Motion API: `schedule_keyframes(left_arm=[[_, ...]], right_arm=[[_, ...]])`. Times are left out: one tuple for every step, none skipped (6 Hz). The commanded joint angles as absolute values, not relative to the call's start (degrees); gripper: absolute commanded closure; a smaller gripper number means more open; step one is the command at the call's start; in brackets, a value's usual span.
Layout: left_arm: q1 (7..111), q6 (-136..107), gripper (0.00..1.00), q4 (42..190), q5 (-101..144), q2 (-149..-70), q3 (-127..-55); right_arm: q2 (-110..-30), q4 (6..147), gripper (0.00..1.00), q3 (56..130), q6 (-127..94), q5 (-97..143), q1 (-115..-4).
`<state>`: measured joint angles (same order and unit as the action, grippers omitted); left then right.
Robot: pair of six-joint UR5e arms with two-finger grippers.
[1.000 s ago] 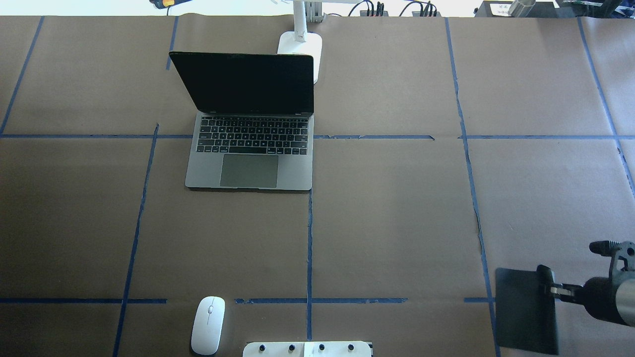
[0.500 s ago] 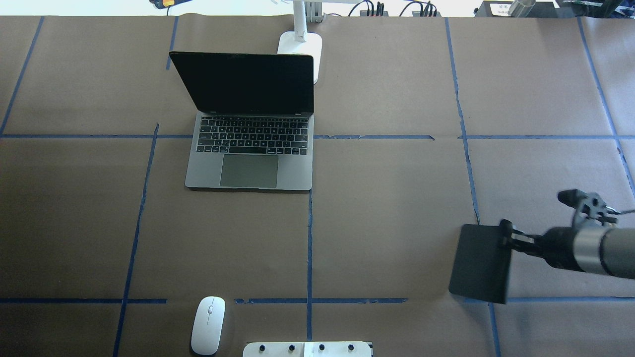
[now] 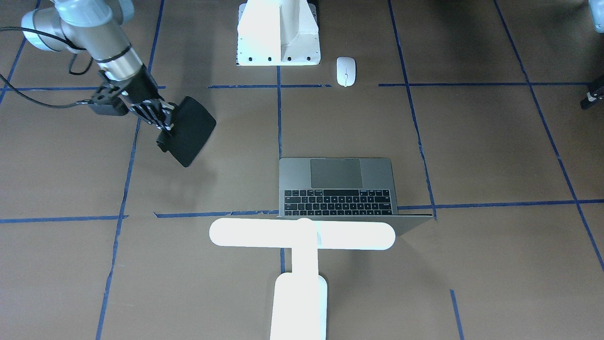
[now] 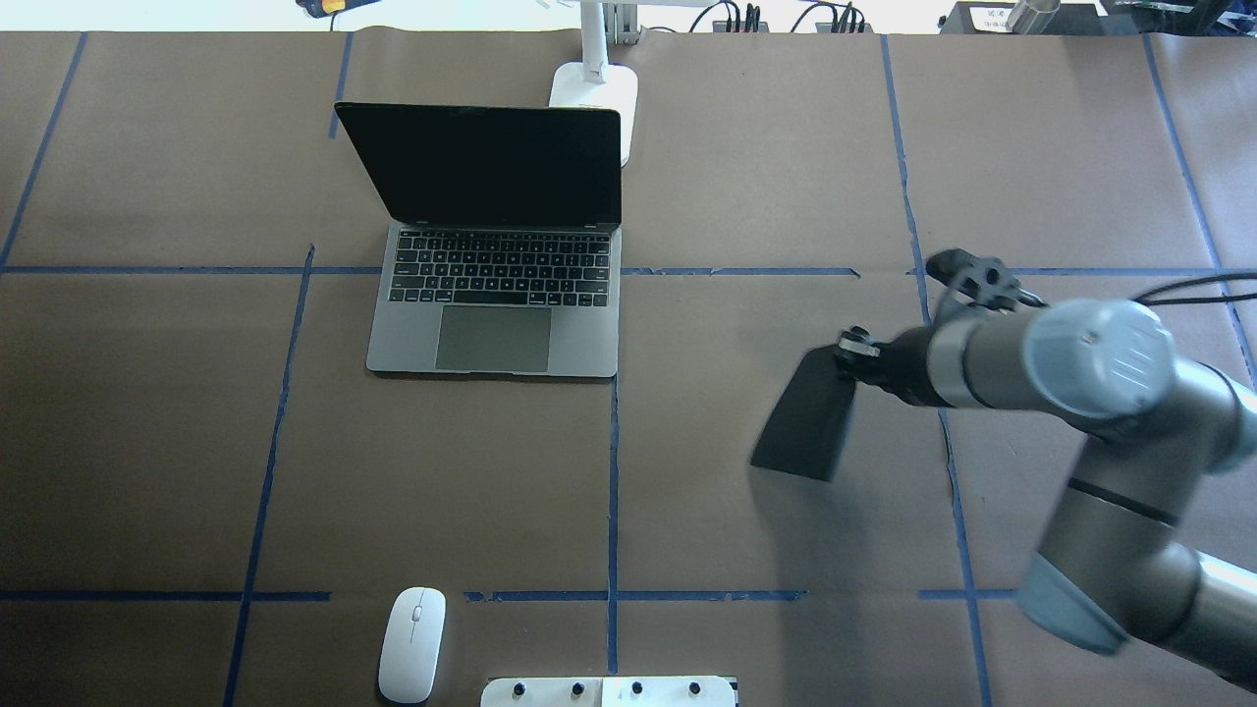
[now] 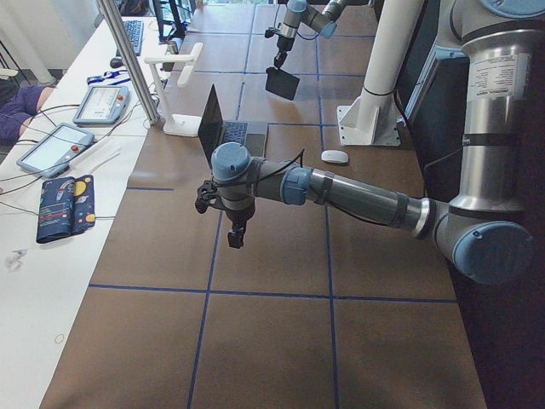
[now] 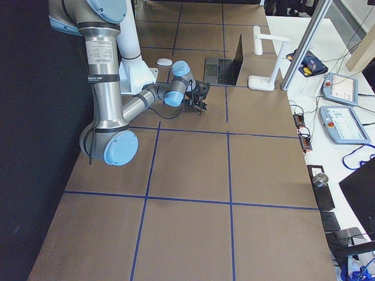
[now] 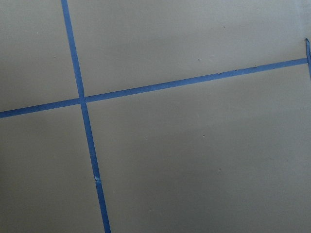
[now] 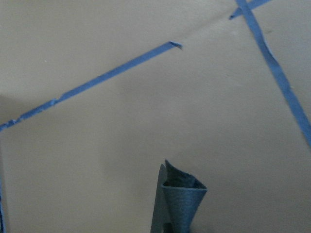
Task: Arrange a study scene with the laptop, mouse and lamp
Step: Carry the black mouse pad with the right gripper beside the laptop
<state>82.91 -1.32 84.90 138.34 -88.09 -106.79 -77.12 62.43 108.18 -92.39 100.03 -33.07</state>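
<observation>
The open grey laptop (image 4: 496,295) sits at the far middle-left of the table, screen dark. The white lamp (image 3: 302,234) stands just behind it, its base (image 4: 594,93) at the far edge. The white mouse (image 4: 412,643) lies near the robot's edge, left of the pedestal. My right gripper (image 4: 852,355) is shut on one edge of a black mouse pad (image 4: 805,417) and holds it tilted above the table, right of the laptop. My left gripper (image 5: 236,239) hangs over bare table far to the left; I cannot tell whether it is open or shut.
The white arm pedestal (image 4: 609,692) stands at the near middle edge, next to the mouse. Blue tape lines (image 4: 613,471) divide the brown paper. A side table with teach pendants (image 5: 98,102) and a pencil case (image 5: 64,204) runs along the far side.
My right arm has carried the mouse pad from the near right corner leftwards and away from the robot, towards the table's middle. Laptop, mouse and lamp have not moved.
</observation>
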Motion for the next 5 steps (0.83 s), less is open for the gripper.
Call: schedule_keyframes(left_arm=[[82.9,-1.3,0.0,84.9,138.3,-88.2,-106.8],[82.9,-1.3,0.0,84.9,138.3,-88.2,-106.8],[82.9,-1.3,0.0,84.9,138.3,-88.2,-106.8],[82.9,-1.3,0.0,84.9,138.3,-88.2,-106.8],[82.9,-1.3,0.0,84.9,138.3,-88.2,-106.8]], right_arm=[[-61.5,64.7,1.0,94.3,-92.5,100.0,-35.9],[-58.0,64.6,1.0,91.5,-92.4,100.1,-36.9],[-55.5,63.4,1.0,89.1,-92.3,100.5,-37.4],[-53.1,60.0,1.0,84.9,-92.2,100.7,-37.4],[-53.6,58.8,1.0,84.1,-91.0,101.5,-37.4]])
